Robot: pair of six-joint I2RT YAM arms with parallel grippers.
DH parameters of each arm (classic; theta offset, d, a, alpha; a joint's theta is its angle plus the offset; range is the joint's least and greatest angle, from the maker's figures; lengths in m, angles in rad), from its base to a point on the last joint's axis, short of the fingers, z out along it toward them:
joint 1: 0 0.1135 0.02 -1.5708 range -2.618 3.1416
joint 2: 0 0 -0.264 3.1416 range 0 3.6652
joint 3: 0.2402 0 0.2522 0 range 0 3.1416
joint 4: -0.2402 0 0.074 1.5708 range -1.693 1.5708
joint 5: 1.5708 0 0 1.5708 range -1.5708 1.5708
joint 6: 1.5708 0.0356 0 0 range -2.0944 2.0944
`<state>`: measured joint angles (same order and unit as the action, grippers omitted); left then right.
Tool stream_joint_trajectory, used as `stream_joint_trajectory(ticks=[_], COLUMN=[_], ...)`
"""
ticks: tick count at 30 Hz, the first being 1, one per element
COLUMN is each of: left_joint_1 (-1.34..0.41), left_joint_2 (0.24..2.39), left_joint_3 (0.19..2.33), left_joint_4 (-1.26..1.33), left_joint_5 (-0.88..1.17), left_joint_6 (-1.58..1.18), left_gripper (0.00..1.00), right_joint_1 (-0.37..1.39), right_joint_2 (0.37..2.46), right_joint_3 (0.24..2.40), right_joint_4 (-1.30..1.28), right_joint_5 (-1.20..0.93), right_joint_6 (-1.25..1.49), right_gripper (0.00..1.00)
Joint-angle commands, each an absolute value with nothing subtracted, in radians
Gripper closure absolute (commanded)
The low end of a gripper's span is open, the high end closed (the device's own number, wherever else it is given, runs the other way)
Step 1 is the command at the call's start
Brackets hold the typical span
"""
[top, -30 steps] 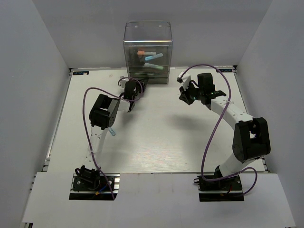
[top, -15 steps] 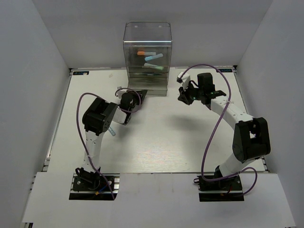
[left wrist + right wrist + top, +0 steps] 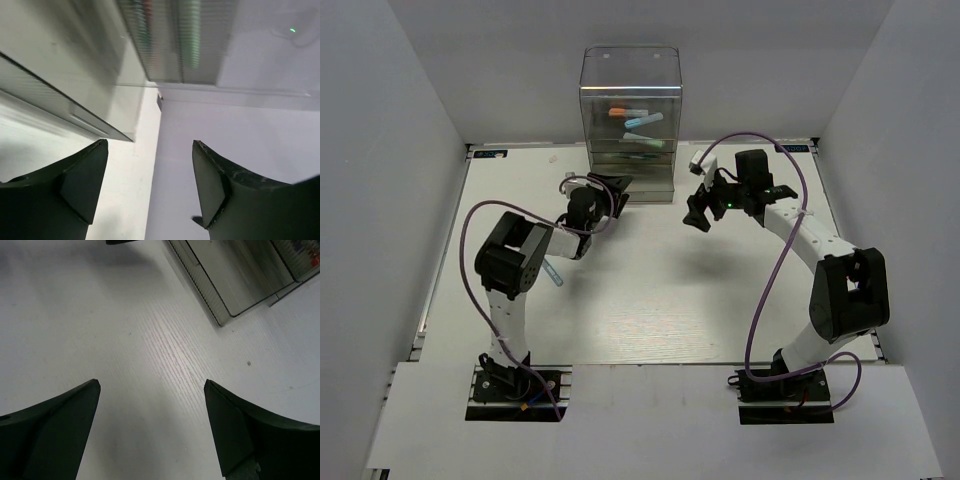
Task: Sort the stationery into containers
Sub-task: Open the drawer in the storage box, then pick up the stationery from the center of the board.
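Observation:
The containers are drawers of a tall clear box [image 3: 630, 70] at the table's back. Pale markers lie inside, with an orange cap [image 3: 617, 113], light-blue caps [image 3: 642, 121] and a green one [image 3: 646, 146]. One more light-blue-capped marker [image 3: 553, 273] lies on the table beside the left arm's elbow. My left gripper [image 3: 608, 186] hangs open just in front of the box's lower left corner. In the left wrist view it [image 3: 150, 150] holds nothing, with the blurred drawers [image 3: 165, 40] above. My right gripper [image 3: 698, 208] stands open right of the box, empty over the table [image 3: 152, 385].
Purple cables [image 3: 770, 270] loop along both arms. White walls enclose the table on three sides. The box's bottom corner [image 3: 225, 285] shows at the top right of the right wrist view. The left arm's elbow [image 3: 505, 262] sits low at the table's left.
Both grippers went from shut to open. The left gripper moved up and back, away from the box, its elbow swinging left. The right gripper shifted slightly left.

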<state>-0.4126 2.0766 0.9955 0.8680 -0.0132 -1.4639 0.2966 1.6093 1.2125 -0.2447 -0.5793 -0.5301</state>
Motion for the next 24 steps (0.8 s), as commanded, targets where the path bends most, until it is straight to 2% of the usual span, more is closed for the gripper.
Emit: stream_joint_trajectory(ticks=[1, 8, 16, 21, 24], left_joint_1=[-0.408, -0.419, -0.419, -0.419, -0.419], left_joint_2=[1.936, 1.777, 1.640, 1.533, 1.402], left_joint_3=[0.941, 0.790, 0.821, 0.842, 0.822], left_joint_4=[0.805, 0.706, 0.392, 0.209, 0.111], left_joint_5=[0.038, 0.116, 0.212, 0.200, 0.141], left_joint_6=[-1.422, -1.378, -1.165, -1.048, -0.962], left_gripper=[0.22, 0.20, 0.19, 0.19, 0.17], right_joint_1=[0.299, 0.301, 0.350, 0.411, 0.468], right_joint_2=[1.603, 1.588, 1.548, 1.534, 1.519], right_joint_3=[1.255, 1.243, 1.210, 1.210, 1.192], right_joint_4=[-0.284, -0.308, -0.327, -0.295, -0.243], right_joint_5=[-0.664, -0.663, -0.604, -0.474, -0.258], right_joint_6=[-0.537, -0.532, -0.616, -0.649, -0.669], right_gripper=[0.10, 0.10, 0.10, 0.10, 0.10])
